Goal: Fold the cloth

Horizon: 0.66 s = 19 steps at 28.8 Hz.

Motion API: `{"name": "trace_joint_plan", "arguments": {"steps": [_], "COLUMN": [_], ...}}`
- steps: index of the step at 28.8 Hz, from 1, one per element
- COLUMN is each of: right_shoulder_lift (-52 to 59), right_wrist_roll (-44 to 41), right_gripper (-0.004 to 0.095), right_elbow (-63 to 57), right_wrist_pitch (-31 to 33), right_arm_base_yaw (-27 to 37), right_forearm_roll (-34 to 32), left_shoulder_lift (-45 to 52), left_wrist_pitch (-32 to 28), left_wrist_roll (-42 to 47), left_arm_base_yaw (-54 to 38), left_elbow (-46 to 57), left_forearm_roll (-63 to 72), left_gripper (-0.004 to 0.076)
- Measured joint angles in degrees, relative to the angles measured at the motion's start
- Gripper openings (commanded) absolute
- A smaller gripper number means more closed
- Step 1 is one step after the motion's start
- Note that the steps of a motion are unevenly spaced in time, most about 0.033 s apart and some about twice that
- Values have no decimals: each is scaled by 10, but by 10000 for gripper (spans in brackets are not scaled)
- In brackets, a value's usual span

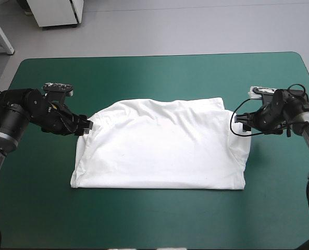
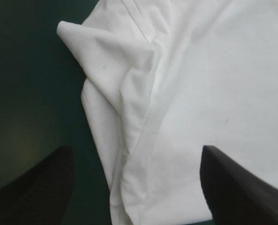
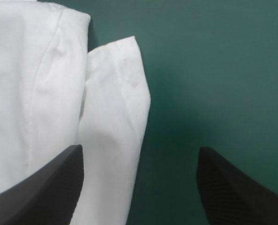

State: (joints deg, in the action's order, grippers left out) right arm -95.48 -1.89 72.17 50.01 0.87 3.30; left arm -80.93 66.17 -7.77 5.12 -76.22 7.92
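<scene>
The white T-shirt (image 1: 162, 146) lies folded into a wide flat rectangle at the middle of the teal-green table. My left gripper (image 1: 87, 126) hovers at its left side by the folded-in sleeve (image 2: 124, 89), fingers open; one finger (image 2: 35, 187) is over the cover, the other over cloth. My right gripper (image 1: 238, 121) is at the shirt's right upper corner, open. Its fingers (image 3: 40, 187) straddle the sleeve hem (image 3: 120, 117), one over cloth and one over bare cover. Neither gripper holds anything.
Bare teal-green cover (image 1: 154, 219) surrounds the shirt on all sides, with wide bands toward the near edge and the far edge (image 1: 154, 67). Nothing else lies on the table.
</scene>
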Motion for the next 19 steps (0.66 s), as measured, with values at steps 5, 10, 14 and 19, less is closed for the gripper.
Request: {"name": "trace_joint_plan", "arguments": {"steps": [5, 10, 14, 19], "right_shoulder_lift": [-62, -82, -85, -85], "right_wrist_roll": [-1, 1, 5, 5], "right_gripper": [611, 293, -14, -19], "right_elbow": [0, 13, 15, 15], "right_wrist_pitch": [-21, -25, -33, -40], "right_arm_base_yaw": [0, 1, 4, 4], "right_forearm_roll": [8, 21, 32, 31], "left_shoulder_lift": [0, 0, 0, 0], "left_wrist_pitch": [0, 1, -1, -12], "left_wrist_roll": [0, -1, -1, -1], "left_arm_base_yaw": [0, 0, 0, 0], "left_elbow": [0, 0, 0, 0], "left_forearm_roll": [0, 0, -1, -4], "left_gripper": [544, 544, 544, 544]}}
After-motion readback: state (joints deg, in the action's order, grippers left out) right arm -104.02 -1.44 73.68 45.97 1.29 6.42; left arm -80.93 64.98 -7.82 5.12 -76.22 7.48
